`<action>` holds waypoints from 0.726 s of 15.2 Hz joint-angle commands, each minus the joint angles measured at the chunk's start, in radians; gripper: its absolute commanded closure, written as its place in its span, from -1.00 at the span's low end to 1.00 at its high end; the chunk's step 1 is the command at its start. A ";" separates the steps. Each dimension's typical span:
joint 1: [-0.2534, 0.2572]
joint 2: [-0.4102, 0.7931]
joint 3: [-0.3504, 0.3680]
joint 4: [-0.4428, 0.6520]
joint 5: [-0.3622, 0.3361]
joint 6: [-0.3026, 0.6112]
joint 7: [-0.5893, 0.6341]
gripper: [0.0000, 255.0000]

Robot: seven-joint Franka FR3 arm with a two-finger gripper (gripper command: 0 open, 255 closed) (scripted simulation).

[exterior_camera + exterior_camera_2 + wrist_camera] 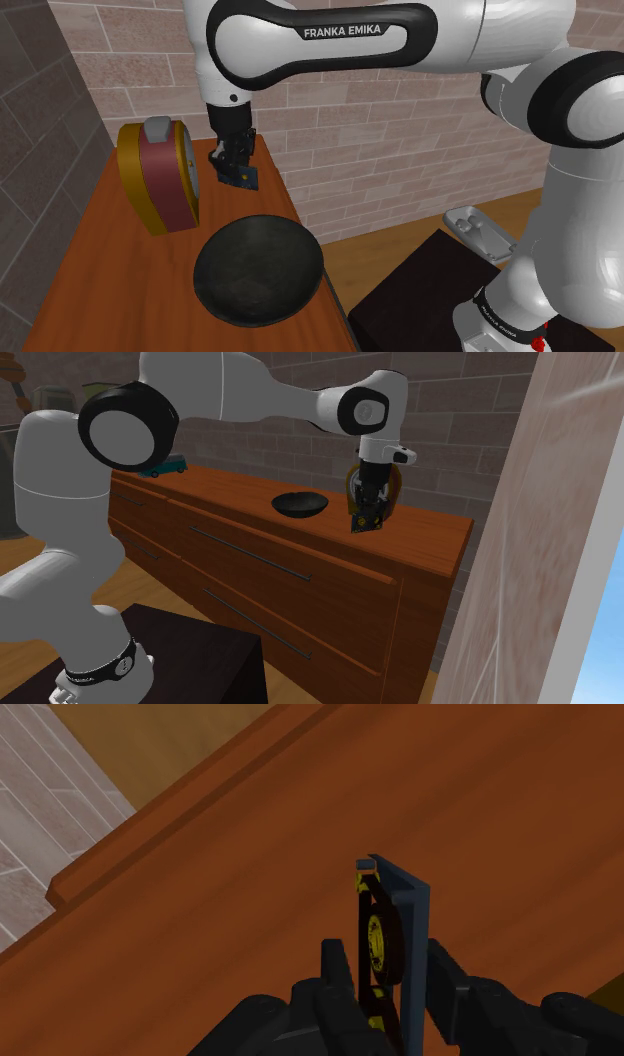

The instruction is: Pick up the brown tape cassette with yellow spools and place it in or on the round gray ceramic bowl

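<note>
One end effector (388, 956), clamped on cassette (393, 909)

The tape cassette (390, 939) is looking dark and yellow, the bowl (258, 270) is looking black, and the tabletop (120, 285) is looking reddish-brown.

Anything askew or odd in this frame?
Only the cassette. It is clamped on edge in the gripper and hangs tilted rather than flat. It is off to the side of the dark bowl, not over it. The bowl and the clock-like object stand normally; nothing looks spilled or damaged.
</note>
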 commanded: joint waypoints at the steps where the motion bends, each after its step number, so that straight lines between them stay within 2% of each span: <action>1: 0.000 0.000 0.000 0.000 0.000 0.000 0.000 1.00; 8: 0.000 0.000 0.000 0.000 0.000 0.000 0.000 1.00; 11: 0.004 0.005 0.001 0.048 -0.001 -0.043 0.001 1.00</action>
